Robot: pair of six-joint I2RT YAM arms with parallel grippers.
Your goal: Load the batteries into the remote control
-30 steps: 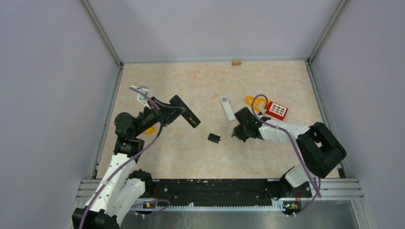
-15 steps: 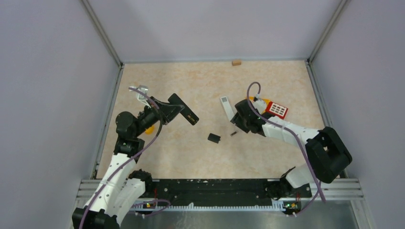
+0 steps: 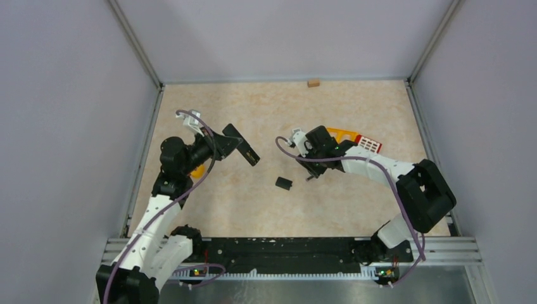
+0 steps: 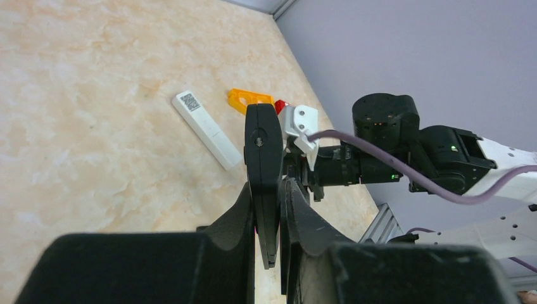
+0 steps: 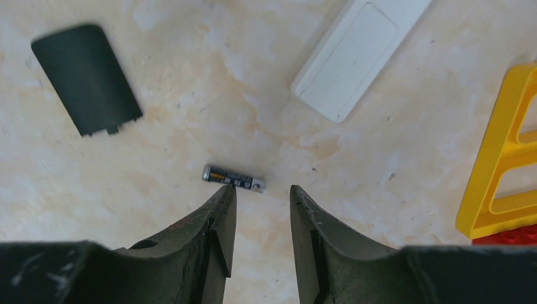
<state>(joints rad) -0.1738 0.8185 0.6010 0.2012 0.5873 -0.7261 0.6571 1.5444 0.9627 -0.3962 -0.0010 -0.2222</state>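
Observation:
One battery [image 5: 233, 178], a small dark cylinder with metal ends, lies on the table; it also shows in the top view [image 3: 309, 178]. No other batteries show. My right gripper [image 5: 261, 190] is open and empty just above the table, its left fingertip at the battery's near side; in the top view it [image 3: 315, 169] sits below the wrist. My left gripper [image 4: 278, 212] is shut on the black remote [image 4: 263, 152] and holds it broad face up off the table, at the left in the top view [image 3: 241, 144]. A white remote [image 5: 361, 57] lies beyond the battery.
A flat black cover piece [image 3: 284, 183] lies left of the battery and shows in the right wrist view [image 5: 87, 79]. A yellow frame [image 3: 342, 134] and a red toy [image 3: 370, 145] lie right of the right wrist. A small wooden block [image 3: 313, 82] sits at the back wall.
My right wrist swung left and back over the white remote, and its open gripper now points down at the battery. My left arm shifted slightly with the black remote still held.

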